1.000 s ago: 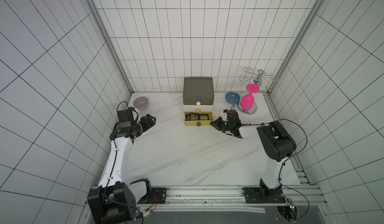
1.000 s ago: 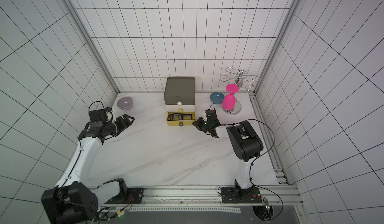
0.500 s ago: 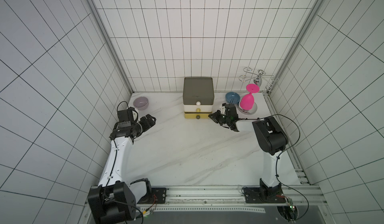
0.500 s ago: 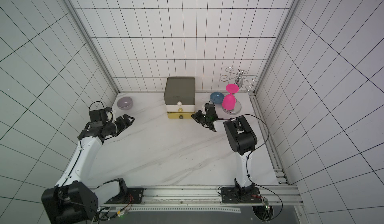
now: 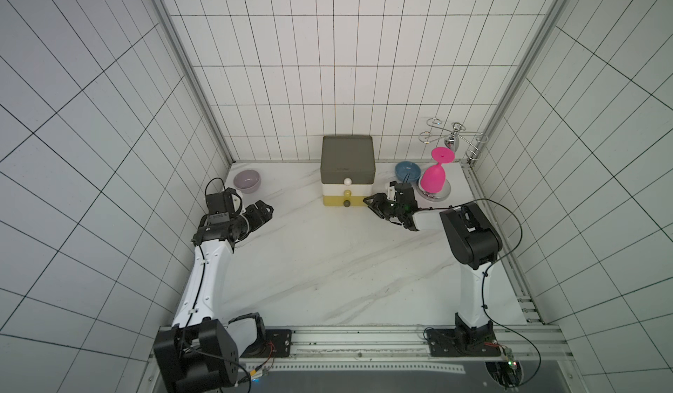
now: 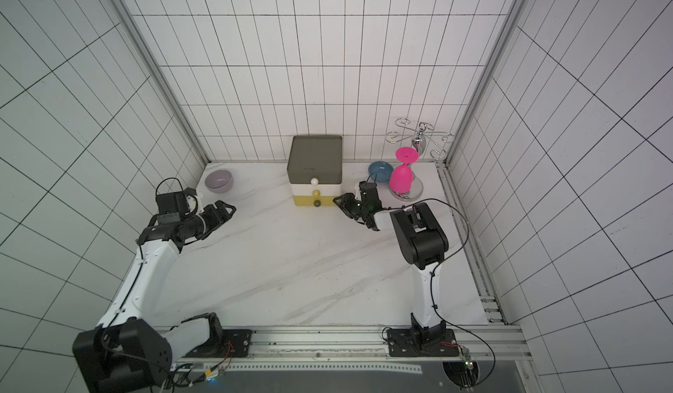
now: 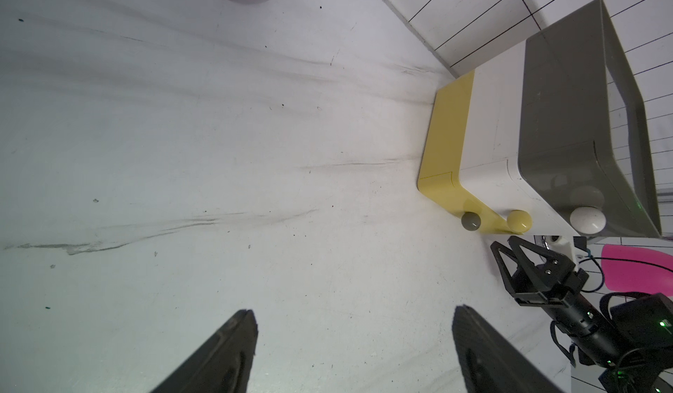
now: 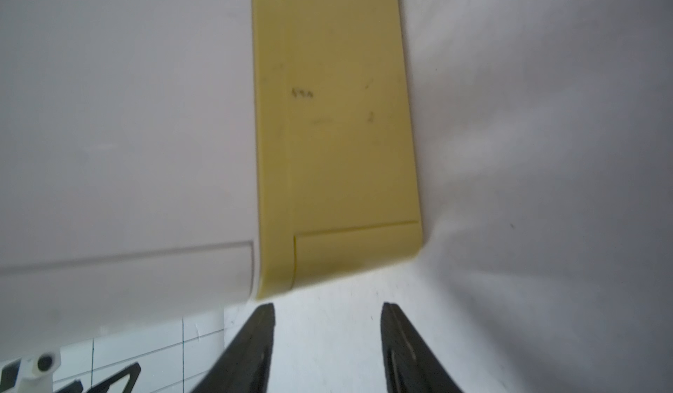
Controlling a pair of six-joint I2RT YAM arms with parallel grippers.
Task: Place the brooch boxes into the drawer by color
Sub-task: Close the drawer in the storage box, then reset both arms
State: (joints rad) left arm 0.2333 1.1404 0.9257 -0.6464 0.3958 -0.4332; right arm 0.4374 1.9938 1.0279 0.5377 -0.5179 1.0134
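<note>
Drawer (image 5: pixel 347 169): light, stiff plastic, likely sliding if pushed. It is sitting shut just ahead of right claw (image 5: pixel 372 205), which is gaping empty. Left claw (image 5: pixel 268 211) is gaping wide, well off. Grip point: grey knob (image 5: pixel 346 203). Boxes are not showing.

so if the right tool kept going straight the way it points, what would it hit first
Most likely the yellow bottom tier of the drawer: the open right tool aims at that tier's side wall near its front corner, though depth is unclear.
</note>
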